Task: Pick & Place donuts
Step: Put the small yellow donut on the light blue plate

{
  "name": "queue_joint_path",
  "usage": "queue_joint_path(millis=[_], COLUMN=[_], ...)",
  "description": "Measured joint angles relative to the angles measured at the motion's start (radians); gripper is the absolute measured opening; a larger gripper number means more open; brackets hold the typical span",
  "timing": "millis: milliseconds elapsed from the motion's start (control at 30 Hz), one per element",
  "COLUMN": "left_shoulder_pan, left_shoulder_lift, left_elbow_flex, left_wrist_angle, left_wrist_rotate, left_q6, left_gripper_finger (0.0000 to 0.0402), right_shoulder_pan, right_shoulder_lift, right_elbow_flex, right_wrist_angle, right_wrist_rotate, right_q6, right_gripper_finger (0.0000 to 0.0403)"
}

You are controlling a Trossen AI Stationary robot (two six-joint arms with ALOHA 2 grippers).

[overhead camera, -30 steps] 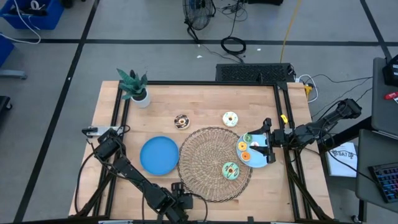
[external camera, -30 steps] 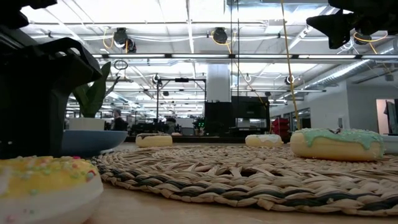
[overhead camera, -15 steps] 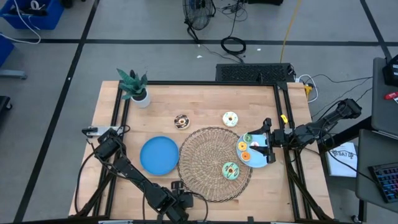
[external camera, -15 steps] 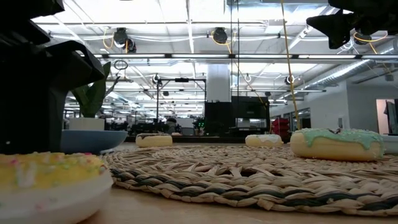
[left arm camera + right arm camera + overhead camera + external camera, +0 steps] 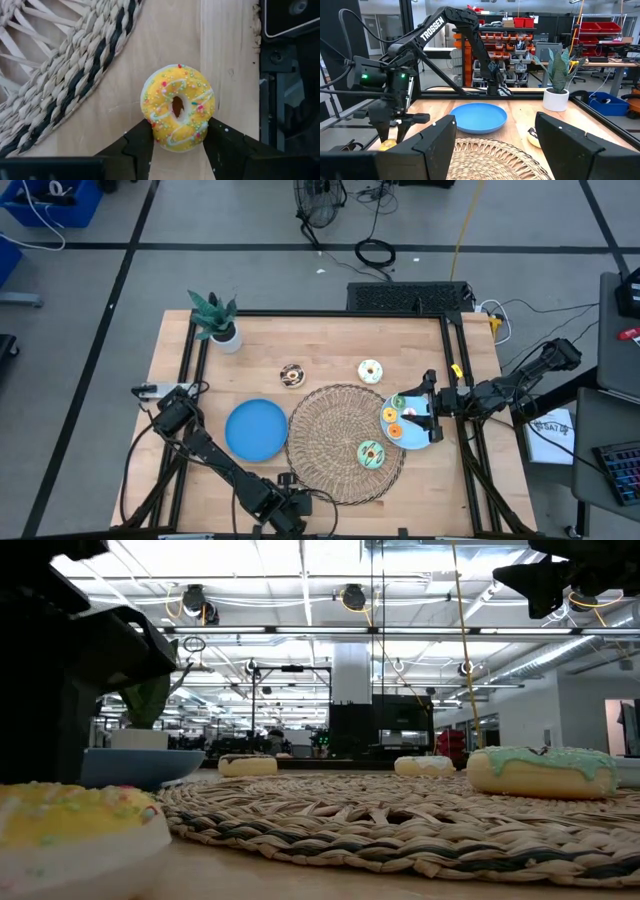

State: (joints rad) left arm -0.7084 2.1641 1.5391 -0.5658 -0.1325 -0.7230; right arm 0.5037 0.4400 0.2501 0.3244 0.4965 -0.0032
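Observation:
A yellow-iced donut (image 5: 177, 107) with sprinkles lies on the wood at the table's near edge, beside the wicker mat (image 5: 343, 443). My left gripper (image 5: 177, 131) is shut on it; the low view shows the donut (image 5: 75, 830) under the dark gripper (image 5: 60, 690). On the mat sits a green-iced donut (image 5: 371, 454). A chocolate donut (image 5: 292, 375) and a white one (image 5: 371, 370) rest on the wood beyond the mat. Small donuts lie on the right blue plate (image 5: 421, 440). My right gripper (image 5: 495, 145) hovers open over that plate. My left gripper pinches the yellow donut across its ring, one finger (image 5: 140, 145) on each outer side (image 5: 154, 129) of its nearer half. The fingers come steeply from above. The ring looks squeezed into an oval. It lies flat, icing up, with its underside on the table.
An empty blue plate (image 5: 256, 429) lies left of the mat. A potted plant (image 5: 216, 320) stands at the far left corner. Black frame rails run along the table's left and right edges, and a dark block (image 5: 290, 65) sits close beside the yellow donut.
My left gripper has stayed at the near edge while its fingers drew in on the yellow donut. In the low view the donut has shifted a little on the wood.

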Motion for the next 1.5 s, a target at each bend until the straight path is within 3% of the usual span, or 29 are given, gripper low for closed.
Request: queue_joint_path(millis=[300, 533, 700, 933, 1300, 1500], left_shoulder_pan=[0.088, 0.196, 0.302, 0.436, 0.53, 0.545], left_shoulder_lift=[-0.073, -0.129, -0.145, -0.145, -0.145, -0.145], left_elbow_flex=[0.003, 0.004, 0.004, 0.004, 0.004, 0.004], left_wrist_angle=[-0.02, 0.007, 0.108, 0.282, 0.279, 0.283], left_wrist_rotate=[-0.042, -0.157, -0.199, -0.146, -0.134, -0.133], left_q6=[0.122, 0.263, 0.403, 0.593, 0.686, 0.769], left_gripper_finger=[0.0156, 0.0152, 0.0152, 0.0152, 0.0152, 0.0152], right_shoulder_pan=[0.0, 0.0, 0.0, -0.021, -0.111, -0.164], right_shoulder_lift=[0.009, 0.043, 0.085, 0.245, 0.496, 0.59], right_elbow_flex=[0.0, 0.0, 0.0, 0.0, 0.0, 0.0], right_wrist_angle=[0.0, 0.0, 0.0, 0.021, 0.182, 0.306], right_wrist_rotate=[0.0, 0.0, 0.004, 0.004, -0.002, -0.121], right_q6=[0.0, 0.003, 0.033, 0.028, -0.064, -0.069], right_gripper_finger=[0.0256, 0.0256, 0.0256, 0.0256, 0.0256, 0.0256])
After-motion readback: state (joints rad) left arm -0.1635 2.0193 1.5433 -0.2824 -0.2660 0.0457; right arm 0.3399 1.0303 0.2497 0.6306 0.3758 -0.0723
